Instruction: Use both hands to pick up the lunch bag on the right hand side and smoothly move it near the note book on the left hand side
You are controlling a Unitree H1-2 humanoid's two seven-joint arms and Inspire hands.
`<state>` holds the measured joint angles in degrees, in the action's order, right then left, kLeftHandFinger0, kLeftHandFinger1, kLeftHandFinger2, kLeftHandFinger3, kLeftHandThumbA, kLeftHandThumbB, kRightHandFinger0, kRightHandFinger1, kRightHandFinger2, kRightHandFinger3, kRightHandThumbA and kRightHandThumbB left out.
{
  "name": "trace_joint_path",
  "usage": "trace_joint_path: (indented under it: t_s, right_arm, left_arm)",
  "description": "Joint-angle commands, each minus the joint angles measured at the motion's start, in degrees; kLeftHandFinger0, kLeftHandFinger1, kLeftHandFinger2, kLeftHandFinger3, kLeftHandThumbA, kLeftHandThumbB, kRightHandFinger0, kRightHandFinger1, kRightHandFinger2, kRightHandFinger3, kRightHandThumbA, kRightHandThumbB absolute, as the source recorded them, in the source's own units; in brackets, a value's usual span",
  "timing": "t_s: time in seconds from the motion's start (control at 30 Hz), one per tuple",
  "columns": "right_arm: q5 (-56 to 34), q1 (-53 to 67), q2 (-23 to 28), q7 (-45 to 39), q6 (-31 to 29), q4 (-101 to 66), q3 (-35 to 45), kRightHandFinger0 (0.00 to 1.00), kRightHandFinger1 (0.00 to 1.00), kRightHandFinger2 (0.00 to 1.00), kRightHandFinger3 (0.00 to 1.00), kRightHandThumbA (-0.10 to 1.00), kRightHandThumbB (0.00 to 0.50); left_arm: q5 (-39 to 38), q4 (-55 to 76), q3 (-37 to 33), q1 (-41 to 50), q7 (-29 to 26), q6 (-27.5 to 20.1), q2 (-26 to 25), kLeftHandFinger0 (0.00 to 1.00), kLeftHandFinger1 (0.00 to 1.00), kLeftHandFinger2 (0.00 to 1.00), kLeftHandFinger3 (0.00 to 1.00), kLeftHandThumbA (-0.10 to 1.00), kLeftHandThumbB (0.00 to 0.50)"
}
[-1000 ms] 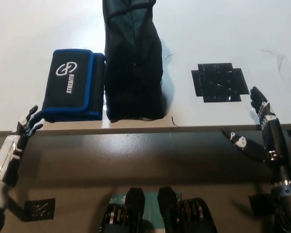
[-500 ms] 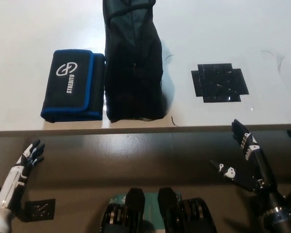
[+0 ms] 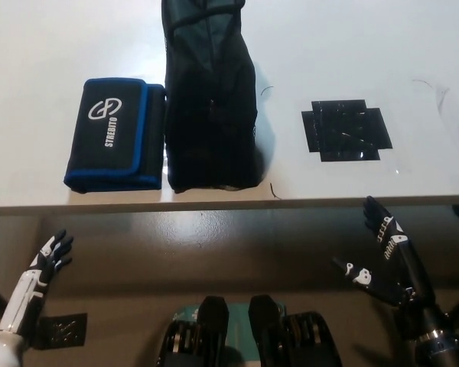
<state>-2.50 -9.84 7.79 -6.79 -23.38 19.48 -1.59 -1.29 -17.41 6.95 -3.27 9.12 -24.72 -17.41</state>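
Two hands sit below the table edge, both off the work and holding nothing. Your left hand is at about 8 o'clock in the head view, white with dark fingertips, its fingers spread and pointing up toward the table edge, well apart from anything on the surface. Your right hand is at about 4 o'clock, black, fingers held together with the thumb stuck out toward 9 o'clock, also clear of the table. Up on the white top, the bag stands as a tall dark shape running from 12 o'clock down to just above the near edge, roughly centre of the picture. Touching its left side, at about 10 o'clock, lies the notebook, a black case with blue trim and a white logo, flat on the table. At about 2 o'clock you see a patch of black tape on the surface, well apart from the bag, with nothing resting on it.
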Motion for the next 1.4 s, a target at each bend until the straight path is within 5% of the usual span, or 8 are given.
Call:
trace_joint_path:
  t_s: [0.0, 1.37]
  right_arm:
    - [-1.56, -2.36, -0.24, -0.77, -2.56, 0.33, 0.56, 1.00, 1.00, 1.00, 1.00, 1.00, 0.279]
    - [-5.70, 0.65, -0.34, -4.62, 2.82, -3.40, 0.37, 1.00, 1.00, 1.00, 1.00, 1.00, 0.262]
  left_arm:
    - [-2.51, -0.14, 0.44, -0.99, 0.10, -2.21, 0.53, 1.00, 1.00, 1.00, 1.00, 1.00, 0.220]
    - [-3.01, -0.61, -1.12, -1.59, 1.65, -2.21, 1.01, 1.00, 1.00, 1.00, 1.00, 1.00, 0.229]
